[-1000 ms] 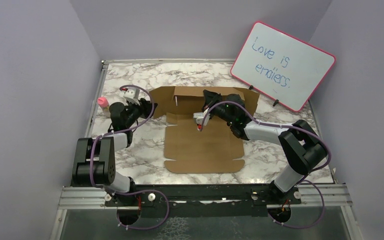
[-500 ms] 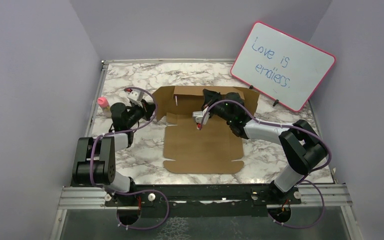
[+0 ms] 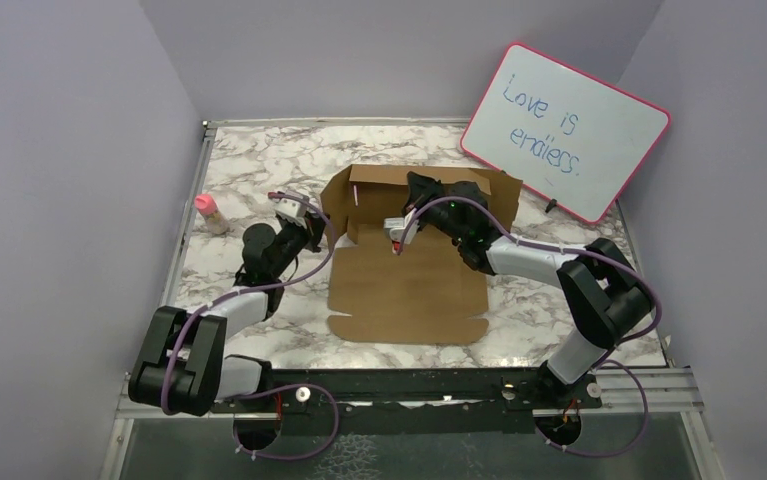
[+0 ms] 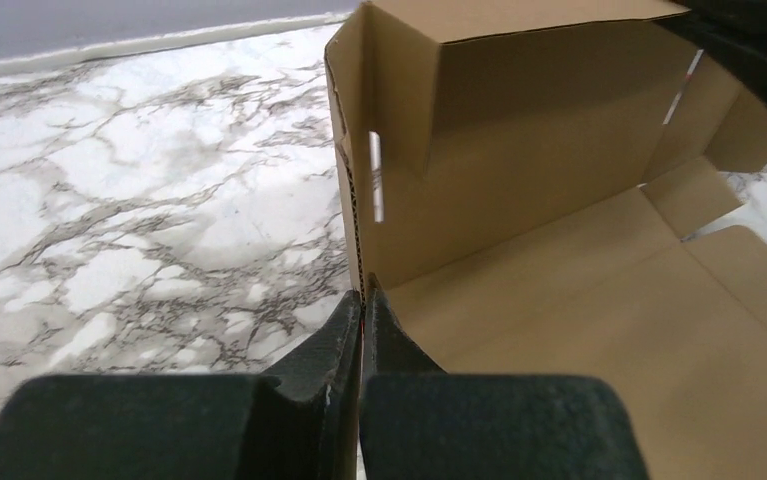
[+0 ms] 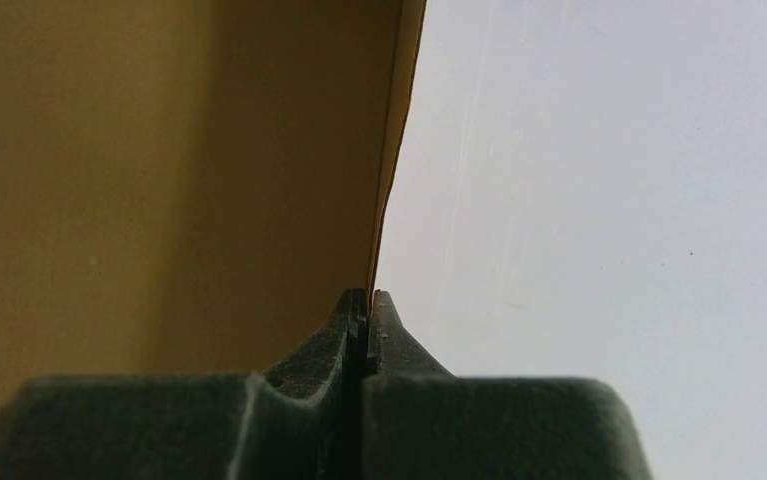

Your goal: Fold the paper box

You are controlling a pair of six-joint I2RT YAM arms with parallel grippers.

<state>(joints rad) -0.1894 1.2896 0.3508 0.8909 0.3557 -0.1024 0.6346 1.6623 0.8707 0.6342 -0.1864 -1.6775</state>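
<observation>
from above, the brown paper box (image 3: 404, 290) lies in the middle of the marble worktop (image 3: 259, 160), with its back and left walls standing up. the left pincer (image 3: 321, 232) is at the left wall and the right pincer (image 3: 419, 185) is at the back wall's top.

left wrist: the pincer is squeezed tight on the left wall's edge.

right wrist: the pincer is squeezed tight on a thin cardboard edge.

The left arm (image 3: 229, 308) and right arm (image 3: 524, 260) share chunky black joints, white link shells, a small white block (image 3: 287, 208) at each wrist and a looping purple cable (image 3: 195, 318) apiece (small green lights (image 3: 470, 239) dot the right wrist), ending in matte black wedge-shaped fingers (image 4: 317, 352).
</observation>
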